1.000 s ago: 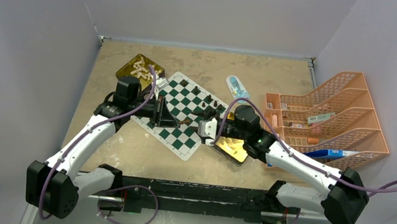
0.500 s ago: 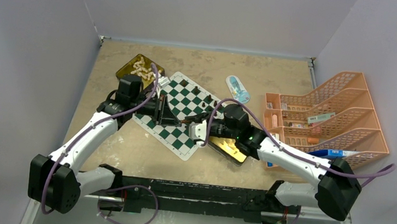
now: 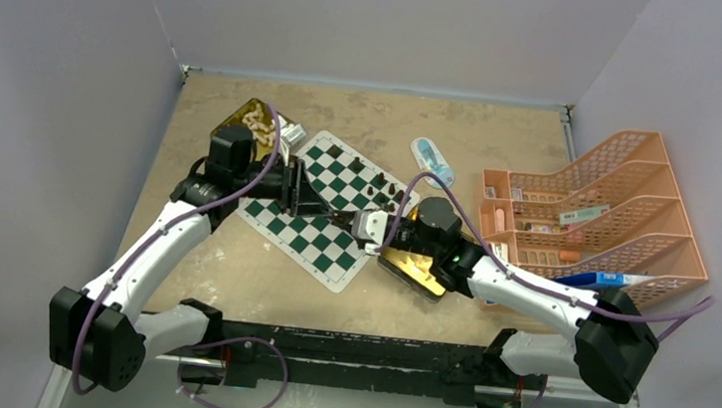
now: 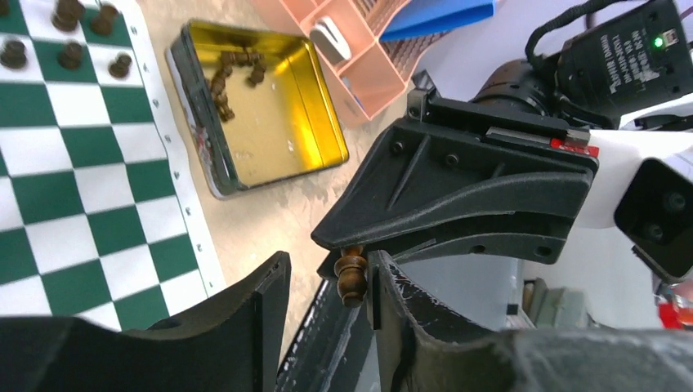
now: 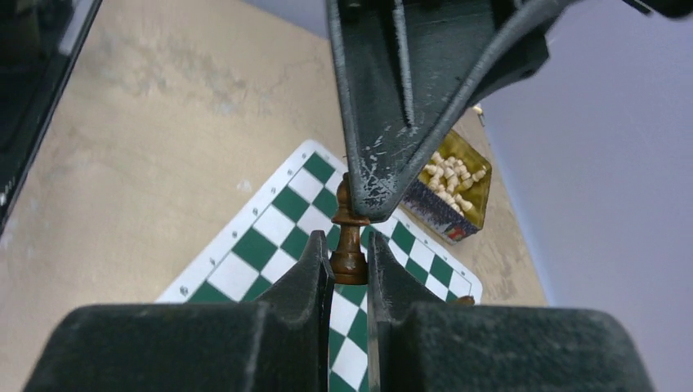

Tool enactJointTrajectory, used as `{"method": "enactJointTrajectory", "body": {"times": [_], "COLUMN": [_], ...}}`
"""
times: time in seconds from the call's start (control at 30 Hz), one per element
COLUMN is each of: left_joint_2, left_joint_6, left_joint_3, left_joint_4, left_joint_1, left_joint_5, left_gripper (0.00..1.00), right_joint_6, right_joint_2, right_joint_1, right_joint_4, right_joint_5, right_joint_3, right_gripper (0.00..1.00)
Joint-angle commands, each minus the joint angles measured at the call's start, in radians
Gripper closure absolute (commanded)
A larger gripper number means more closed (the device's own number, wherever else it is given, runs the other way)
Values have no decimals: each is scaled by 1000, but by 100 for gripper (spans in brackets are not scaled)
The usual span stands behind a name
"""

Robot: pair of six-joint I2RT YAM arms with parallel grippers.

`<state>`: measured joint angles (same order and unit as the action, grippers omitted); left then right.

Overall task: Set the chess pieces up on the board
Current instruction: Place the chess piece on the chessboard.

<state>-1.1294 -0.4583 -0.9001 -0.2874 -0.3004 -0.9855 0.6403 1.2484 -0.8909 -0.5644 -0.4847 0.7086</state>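
My right gripper point(image 3: 349, 223) is shut on a dark brown chess piece point(image 5: 349, 243) and holds it above the green and white board point(image 3: 306, 231). My left gripper point(image 3: 329, 211) is open, and its fingers point(image 5: 392, 122) meet the piece tip to tip. In the left wrist view the piece point(image 4: 353, 278) hangs between my open left fingers point(image 4: 263, 300), close to the right-hand one. Several dark pieces point(image 3: 378, 192) stand along the board's far right edge. A gold tin point(image 3: 417, 269) with more dark pieces point(image 4: 230, 72) lies right of the board. A second gold tin point(image 3: 253, 124) holds cream pieces point(image 5: 452, 173).
An orange tiered rack point(image 3: 596, 212) with small items stands at the right. A blue and white tube point(image 3: 431, 161) lies beyond the board. Walls close in the table at the left, back and right. The arm bases and a black rail point(image 3: 353, 348) line the near edge.
My right gripper has closed on the piece. My left gripper has started to open.
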Motion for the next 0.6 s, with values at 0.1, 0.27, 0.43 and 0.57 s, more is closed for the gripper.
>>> {"method": "enactJointTrajectory", "body": {"times": [0.1, 0.27, 0.43, 0.57], "left_joint_2": [68, 68, 70, 61], "left_joint_6": [-39, -81, -126, -125], "left_joint_3": [-66, -45, -12, -11], "left_joint_4": [132, 199, 300, 313], "left_joint_1": [4, 5, 4, 4], "left_joint_5": [113, 115, 83, 97], "left_gripper": [57, 57, 59, 60], "right_joint_6": [-319, -375, -381, -383], "right_joint_2": [-31, -30, -16, -10], "right_joint_1": [-6, -11, -11, -10], "right_joint_4": [-323, -346, -317, -330], "right_joint_5": [123, 207, 241, 226], "right_joint_3": [-12, -3, 12, 5], "right_gripper": [100, 100, 100, 100]}}
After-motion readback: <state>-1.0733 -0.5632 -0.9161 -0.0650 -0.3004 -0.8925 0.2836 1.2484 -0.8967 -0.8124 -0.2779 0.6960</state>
